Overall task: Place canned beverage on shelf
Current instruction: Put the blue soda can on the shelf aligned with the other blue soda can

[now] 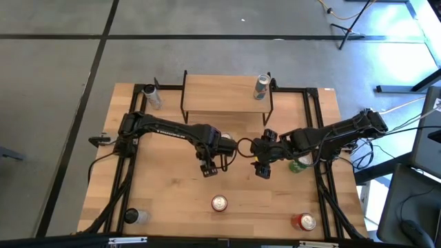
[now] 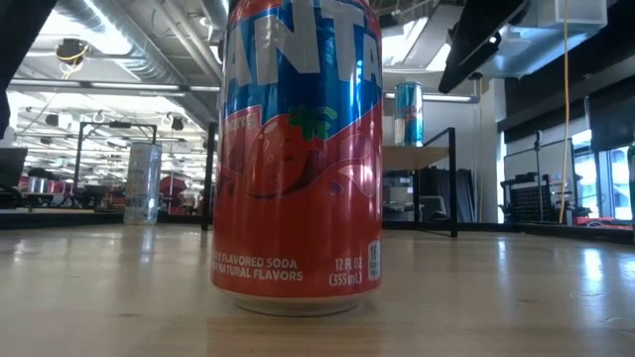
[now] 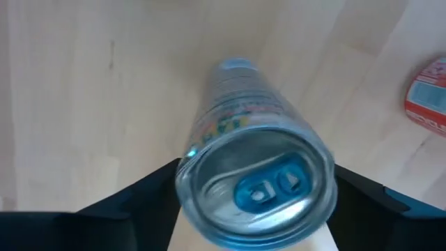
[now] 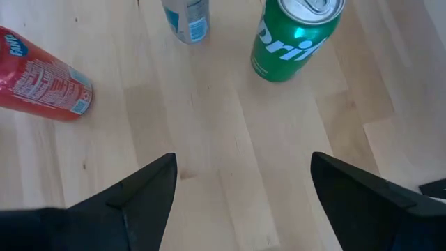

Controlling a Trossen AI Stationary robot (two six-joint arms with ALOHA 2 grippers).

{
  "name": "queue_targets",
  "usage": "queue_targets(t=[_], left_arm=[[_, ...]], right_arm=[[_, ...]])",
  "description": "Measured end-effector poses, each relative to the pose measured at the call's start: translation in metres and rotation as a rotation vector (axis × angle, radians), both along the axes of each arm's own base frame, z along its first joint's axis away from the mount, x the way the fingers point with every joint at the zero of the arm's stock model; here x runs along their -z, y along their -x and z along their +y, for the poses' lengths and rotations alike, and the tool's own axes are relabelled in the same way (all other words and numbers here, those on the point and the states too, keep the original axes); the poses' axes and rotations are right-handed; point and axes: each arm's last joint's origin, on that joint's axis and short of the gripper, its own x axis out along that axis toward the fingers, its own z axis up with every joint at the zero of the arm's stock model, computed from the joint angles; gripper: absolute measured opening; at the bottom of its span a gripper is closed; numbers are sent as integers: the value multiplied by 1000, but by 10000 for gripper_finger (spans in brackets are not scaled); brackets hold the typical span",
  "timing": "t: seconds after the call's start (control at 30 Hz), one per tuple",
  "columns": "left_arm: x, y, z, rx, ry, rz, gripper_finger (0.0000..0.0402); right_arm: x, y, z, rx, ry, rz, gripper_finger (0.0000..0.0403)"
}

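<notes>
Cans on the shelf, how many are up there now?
1. The can stands upright near the shelf's right end; the high view shows the whole top, so none is hidden.

Even overhead light; window glare at high view's corner (upper right). Red can (image 2: 298,149) close and sharp; slim can (image 3: 254,178) motion-blurred in left wrist view.

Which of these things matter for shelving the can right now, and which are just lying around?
Job: shelf; silver can at the left gripper; shelved can.
Lying about: Sprite can, Fanta can, second red can, pale can beside the shelf.
</notes>
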Motion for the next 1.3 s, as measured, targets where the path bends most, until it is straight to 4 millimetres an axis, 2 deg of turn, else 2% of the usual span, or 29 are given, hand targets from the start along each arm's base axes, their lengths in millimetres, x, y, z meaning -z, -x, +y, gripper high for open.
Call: queue_targets(t=[0.1, 0.23, 0.43, 0.57, 0.73, 0.93, 1.1, 1.3], left_arm=[[-4, 1, -1, 8, 19, -5, 304], [-38, 15, -3, 47, -7, -80, 306], [-104, 61, -5, 104, -97, -282, 308], [-128, 101, -8, 126, -148, -402, 308], [-130, 158, -15, 149, -143, -531, 308], [-119, 211, -15, 57, -56, -654, 308], [-114, 236, -12, 20, -8, -708, 308], [-115, 246, -10, 19, -3, -736, 309]], right_arm=[[0, 0, 0, -1, 0, -1, 317], [-2, -3, 1, -2, -11, -42, 317], [-12, -21, 5, -18, -53, -240, 317], [-13, -43, 11, -46, -37, -398, 317], [4, -76, 18, -47, 9, -515, 317], [38, -112, 8, 36, -10, -554, 317], [61, -132, 3, 62, -12, -510, 317], [85, -144, 6, 56, -54, -459, 317]])
